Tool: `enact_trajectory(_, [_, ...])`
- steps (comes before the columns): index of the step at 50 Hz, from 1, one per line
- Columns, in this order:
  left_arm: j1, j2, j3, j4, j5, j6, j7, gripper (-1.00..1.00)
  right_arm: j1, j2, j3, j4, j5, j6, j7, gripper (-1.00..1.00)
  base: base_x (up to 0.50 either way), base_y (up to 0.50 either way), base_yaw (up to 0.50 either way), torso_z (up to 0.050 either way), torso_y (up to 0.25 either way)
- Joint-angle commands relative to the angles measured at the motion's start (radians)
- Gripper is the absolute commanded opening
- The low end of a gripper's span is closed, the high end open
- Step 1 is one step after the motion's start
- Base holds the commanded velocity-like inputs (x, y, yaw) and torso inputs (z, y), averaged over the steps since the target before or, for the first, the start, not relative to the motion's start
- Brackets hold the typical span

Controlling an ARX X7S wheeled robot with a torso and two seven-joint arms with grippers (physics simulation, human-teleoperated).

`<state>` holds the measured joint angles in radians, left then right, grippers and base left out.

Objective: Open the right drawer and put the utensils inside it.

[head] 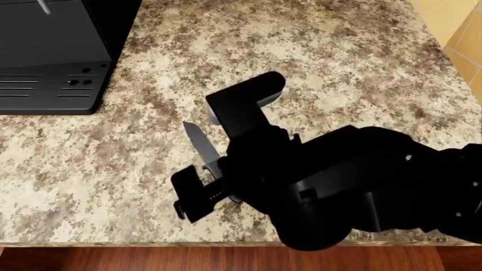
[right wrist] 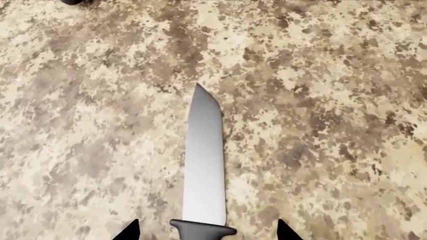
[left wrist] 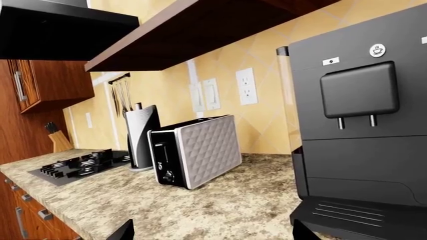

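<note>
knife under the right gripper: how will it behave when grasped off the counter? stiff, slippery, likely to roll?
Probably stiff: the knife has a flat, straight blade lying flush on the granite countertop. Unlikely to roll, though it may slide or pivot if nudged off-centre. The right gripper straddles the handle end; that low profile leaves little to pinch, so slipping seems possible.

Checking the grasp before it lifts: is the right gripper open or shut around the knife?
Open. In the right wrist view both fingertips stand apart, either side of the knife, which lies flat on the counter.

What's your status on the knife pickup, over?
Right hand open, fingers straddling the knife at the handle end, no grip yet. Knife flat on the countertop. Left hand open, empty, by the coffee machine. Drawers in view under the counter.
</note>
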<state>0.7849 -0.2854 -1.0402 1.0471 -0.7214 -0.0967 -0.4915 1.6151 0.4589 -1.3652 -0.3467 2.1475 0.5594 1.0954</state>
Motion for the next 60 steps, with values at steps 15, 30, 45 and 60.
enact_trajectory(15, [0.0,0.004,0.004,0.0,0.006,0.002,0.002,1.0,-0.061,-0.005,-0.037,0.064,-0.019,0.0,-0.054,1.0,0.0,0.0,0.0,0.0,-0.002])
enact_trajectory(30, [0.0,0.01,-0.019,0.0,-0.011,0.0,0.01,1.0,-0.089,-0.008,-0.05,0.065,0.018,0.005,-0.061,1.0,0.0,0.0,0.0,0.0,-0.007])
enact_trajectory(45, [0.0,0.01,-0.017,0.0,-0.009,-0.001,0.009,1.0,-0.087,-0.009,-0.052,0.056,0.029,0.007,-0.051,-1.0,0.0,0.0,0.0,0.0,-0.007])
enact_trajectory(60, [0.0,0.009,-0.015,0.0,-0.008,-0.002,0.006,1.0,-0.081,-0.006,-0.041,0.046,0.023,-0.003,-0.044,-1.0,0.0,0.0,0.0,0.0,-0.006])
